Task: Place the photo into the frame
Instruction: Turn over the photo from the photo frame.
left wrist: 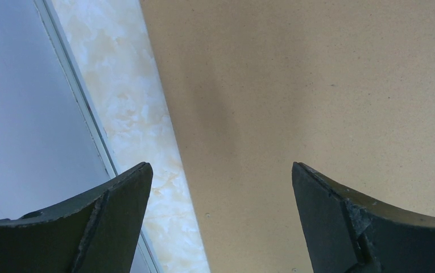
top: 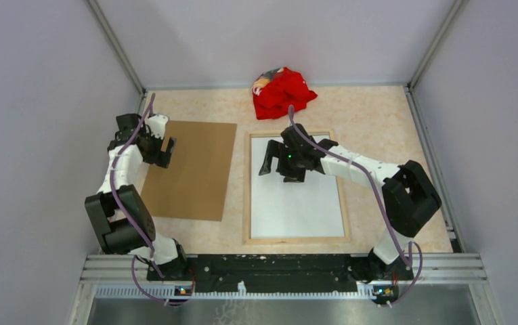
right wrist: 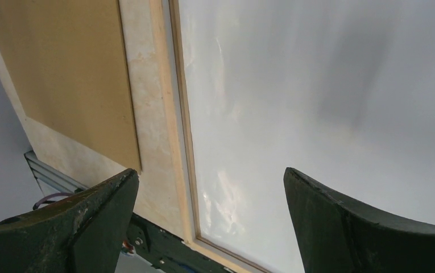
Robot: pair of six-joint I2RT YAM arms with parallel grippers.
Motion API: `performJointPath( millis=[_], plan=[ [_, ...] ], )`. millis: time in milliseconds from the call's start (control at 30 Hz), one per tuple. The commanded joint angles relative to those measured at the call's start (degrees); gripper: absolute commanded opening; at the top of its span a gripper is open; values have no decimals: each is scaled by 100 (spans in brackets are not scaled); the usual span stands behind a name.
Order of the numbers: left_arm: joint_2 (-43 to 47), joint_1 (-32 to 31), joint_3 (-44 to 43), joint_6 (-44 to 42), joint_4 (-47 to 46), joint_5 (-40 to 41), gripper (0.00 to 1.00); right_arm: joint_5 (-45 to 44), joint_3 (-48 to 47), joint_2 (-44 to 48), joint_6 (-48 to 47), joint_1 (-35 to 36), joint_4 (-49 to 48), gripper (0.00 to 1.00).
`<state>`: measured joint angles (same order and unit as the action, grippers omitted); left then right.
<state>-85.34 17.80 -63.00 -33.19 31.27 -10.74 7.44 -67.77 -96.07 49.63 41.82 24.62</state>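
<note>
The frame (top: 247,196) lies flat at centre right with its pale wood back edges up. A white, faintly glossy sheet (top: 303,210) fills its inside and looks like the photo's plain back; no printed side shows. My right gripper (top: 282,169) hovers open over the upper left part of that sheet, with nothing between its fingers. In the right wrist view the photo (right wrist: 317,85) sits inside the frame's left rail (right wrist: 176,114), below my open gripper (right wrist: 210,170). My left gripper (top: 164,152) stands open and empty over the left edge of the board, as the left wrist view shows (left wrist: 220,166).
A plain brown backing board (top: 195,176) (left wrist: 317,85) (right wrist: 61,68) lies left of the frame on the marbled table. A crumpled red cloth (top: 282,93) sits at the back, just beyond the frame. Grey walls close in the sides; a metal rail (top: 276,264) runs along the near edge.
</note>
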Motion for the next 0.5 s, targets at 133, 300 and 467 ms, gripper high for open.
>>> performJointPath(
  millis=[133,300,467],
  plan=[
    [245,-1,-142,-16,-59,-84,99,62,90,147,7,-45,-223,99],
    [259,72,-182,30,-168,-10,99,-39,265,349,16,-32,-410,99],
    [57,391,-408,-8,-157,0,99,-545,-311,203,-162,463,-194,98]
  ],
)
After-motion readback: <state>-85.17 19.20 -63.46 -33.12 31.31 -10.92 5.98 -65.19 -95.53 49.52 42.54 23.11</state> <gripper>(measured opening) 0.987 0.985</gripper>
